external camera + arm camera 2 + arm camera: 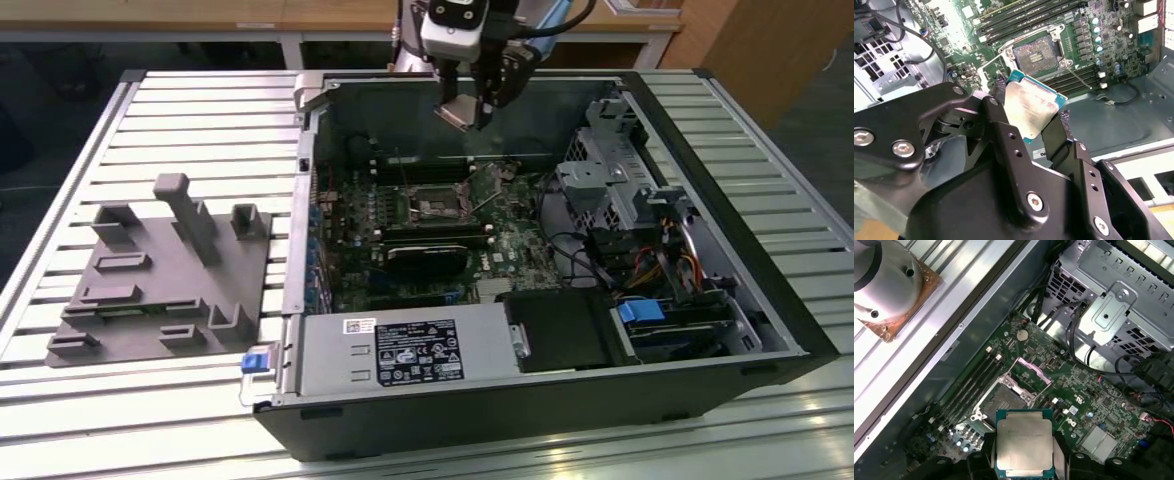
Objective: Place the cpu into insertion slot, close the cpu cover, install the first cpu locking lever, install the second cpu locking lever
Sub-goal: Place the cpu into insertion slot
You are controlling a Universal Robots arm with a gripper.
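Black 2-finger hand (1031, 107) clamped on small flat square silvery-beige metal-faced chip (1028, 106), pinching 2 opposite edges, high over far edge of open computer case (534, 420). Dark-centred square socket (1036, 52) on green board (1074, 405) below, empty. Chip light, stiff, likely fragile: edges only.

Here we are: our arm (461, 25) drops in at the upper edge of the exterior view, with the pale wrist (451, 35) upright. Our hand (470, 108) points downward beneath it and hangs in the air. In the second wrist view our two black fingers (1004, 132) are drawn in on opposite edges of the cpu (1029, 107), and we've got it pinched between them, tilted, with the metal face showing. The first wrist view gives us the same clamp, with a finger on each side of the cpu and its face towards the camera.
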